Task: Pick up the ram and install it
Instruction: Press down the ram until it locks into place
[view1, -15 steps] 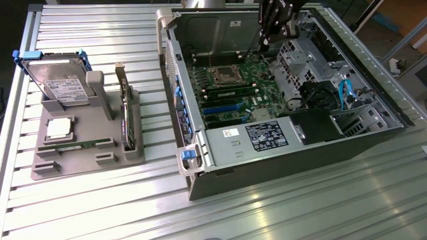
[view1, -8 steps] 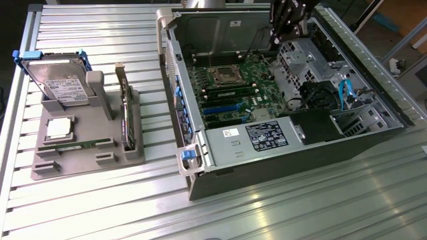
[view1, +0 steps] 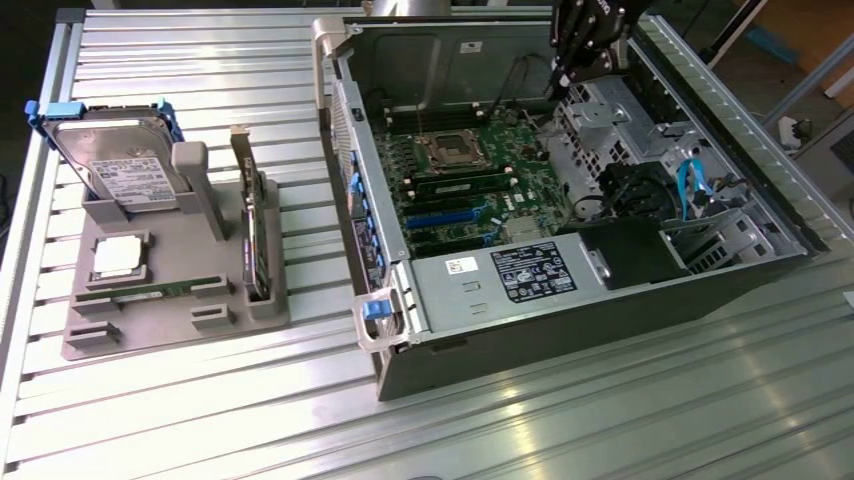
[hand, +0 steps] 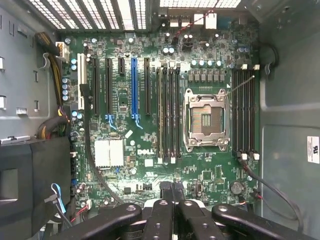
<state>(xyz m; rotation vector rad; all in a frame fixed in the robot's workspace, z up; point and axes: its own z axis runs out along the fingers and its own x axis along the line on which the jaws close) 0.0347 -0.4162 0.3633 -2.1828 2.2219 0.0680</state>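
I see 1 ram (view1: 134, 293) standing on its long edge in the grey tray (view1: 174, 330), at the exterior view's lower left and well apart from the gripper (view1: 577, 80). The gripper hangs over the open case (view1: 534, 330) at the upper right, above the motherboard (hand: 150, 150). Its 2 fingers (hand: 159, 215) are pressed together. Nothing sits between them.

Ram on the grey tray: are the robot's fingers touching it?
Apart. The exterior view shows the ram standing on the tray, the fingers far off above the open computer case.
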